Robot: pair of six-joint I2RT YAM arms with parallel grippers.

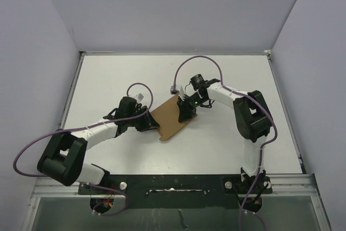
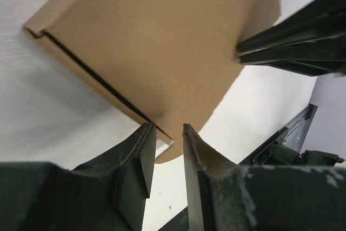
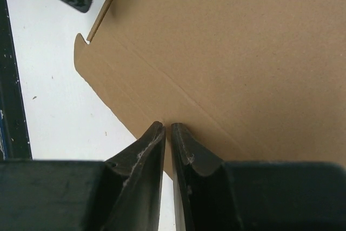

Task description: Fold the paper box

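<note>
The paper box (image 1: 170,120) is a flat brown cardboard piece lying slantwise on the white table between the two arms. My left gripper (image 1: 147,124) is at its left edge. In the left wrist view its jaws (image 2: 166,128) stand a little apart, open, with a corner of the paper box (image 2: 162,41) between the tips. My right gripper (image 1: 186,113) is on the box's far right part. In the right wrist view its jaws (image 3: 167,125) are shut, tips against the face of the paper box (image 3: 243,52) near a crease.
The white table (image 1: 227,79) is walled by grey panels at the back and sides. A purple cable (image 1: 203,58) loops above the right arm. A black rail (image 1: 173,182) runs along the near edge between the arm bases.
</note>
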